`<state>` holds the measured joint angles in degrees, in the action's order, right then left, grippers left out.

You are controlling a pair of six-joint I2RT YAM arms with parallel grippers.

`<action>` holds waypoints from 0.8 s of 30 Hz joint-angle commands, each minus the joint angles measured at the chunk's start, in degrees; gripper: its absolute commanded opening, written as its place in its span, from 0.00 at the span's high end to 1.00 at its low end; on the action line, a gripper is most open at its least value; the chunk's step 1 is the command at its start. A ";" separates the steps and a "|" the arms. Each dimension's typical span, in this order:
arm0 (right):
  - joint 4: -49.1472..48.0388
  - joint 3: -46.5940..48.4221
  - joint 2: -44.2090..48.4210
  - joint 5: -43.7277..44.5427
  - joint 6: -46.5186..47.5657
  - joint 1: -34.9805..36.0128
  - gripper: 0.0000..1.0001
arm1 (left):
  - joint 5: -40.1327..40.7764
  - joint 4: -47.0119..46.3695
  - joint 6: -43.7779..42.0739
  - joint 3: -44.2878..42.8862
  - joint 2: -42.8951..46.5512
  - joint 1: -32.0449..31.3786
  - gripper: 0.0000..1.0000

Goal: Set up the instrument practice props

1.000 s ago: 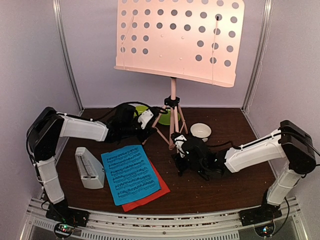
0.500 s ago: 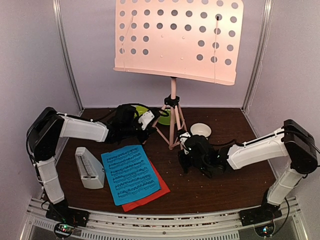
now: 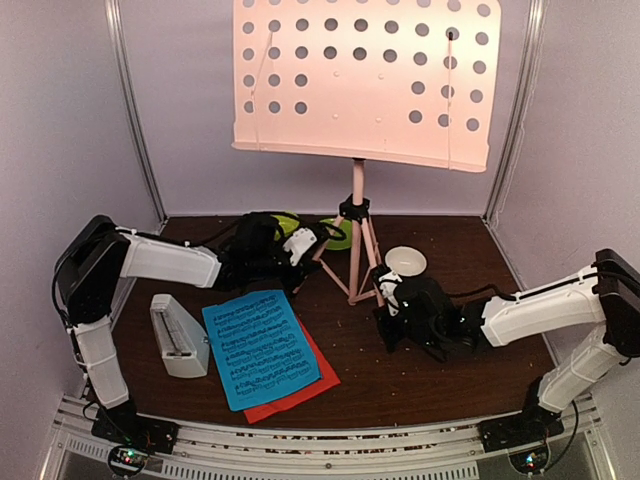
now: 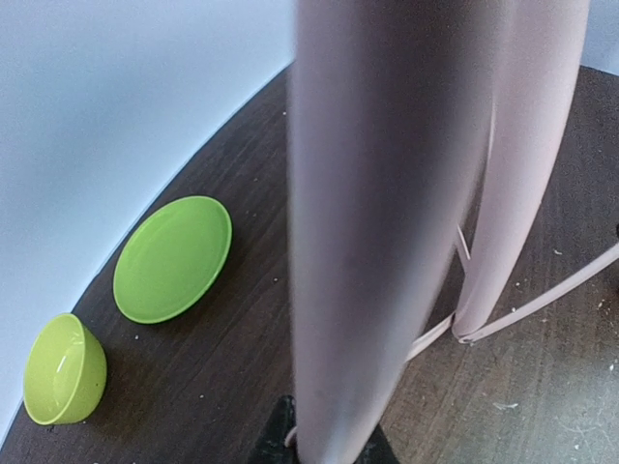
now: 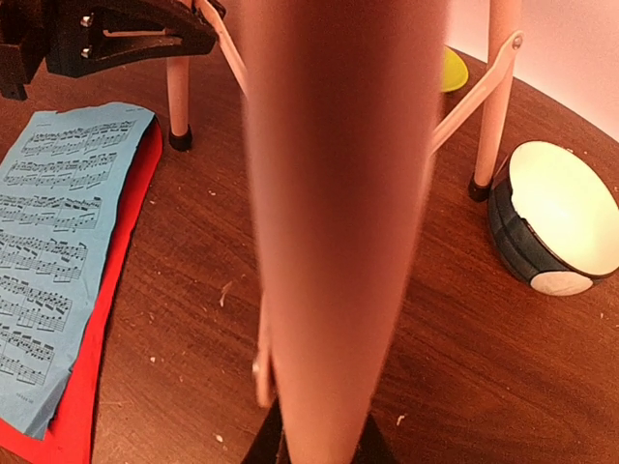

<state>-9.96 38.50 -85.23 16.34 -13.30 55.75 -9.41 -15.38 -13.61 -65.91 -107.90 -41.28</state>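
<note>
The pale pink perforated music stand [image 3: 360,80] stands at the back on its tripod legs. My left gripper [image 3: 305,250] is shut on the left leg [image 4: 377,193], which fills the left wrist view between the black fingertips. My right gripper [image 3: 388,300] is shut on the right front leg [image 5: 338,213] in the same way. A blue sheet-music page [image 3: 260,345] lies on a red page [image 3: 318,385] at the front left. The blue page [image 5: 58,232] also shows in the right wrist view. The white pyramid metronome [image 3: 178,335] lies to their left.
A green plate [image 4: 174,256] and a green bowl [image 4: 63,372] sit by the back wall behind the left gripper. A small white bowl with a dark rim [image 3: 405,261] rests just right of the tripod, close to the right gripper. Metal frame posts stand at both back corners.
Both grippers have closed on the tripod legs. The stand and both grippers have shifted to the right, and the right arm has stretched out further.
</note>
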 commanded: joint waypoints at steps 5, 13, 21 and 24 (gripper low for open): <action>9.51 -4.97 4.26 4.11 2.68 -6.01 1.00 | 12.98 -0.91 0.49 0.23 -0.97 4.17 1.00; 11.50 3.39 -1.56 1.06 6.14 -9.84 1.00 | 11.50 2.32 1.21 -3.73 -2.62 4.02 1.00; 14.56 9.21 -6.95 -8.41 9.53 -14.56 1.00 | 12.66 4.68 2.11 -3.03 -1.11 4.93 1.00; 15.05 7.46 -6.07 -12.39 8.76 -17.20 1.00 | 12.84 4.32 2.62 0.12 0.53 6.21 1.00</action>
<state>-4.69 48.40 -91.53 4.80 -4.67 43.48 -4.03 -13.58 -9.78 -69.52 -110.26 -39.97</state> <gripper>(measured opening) 0.138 0.143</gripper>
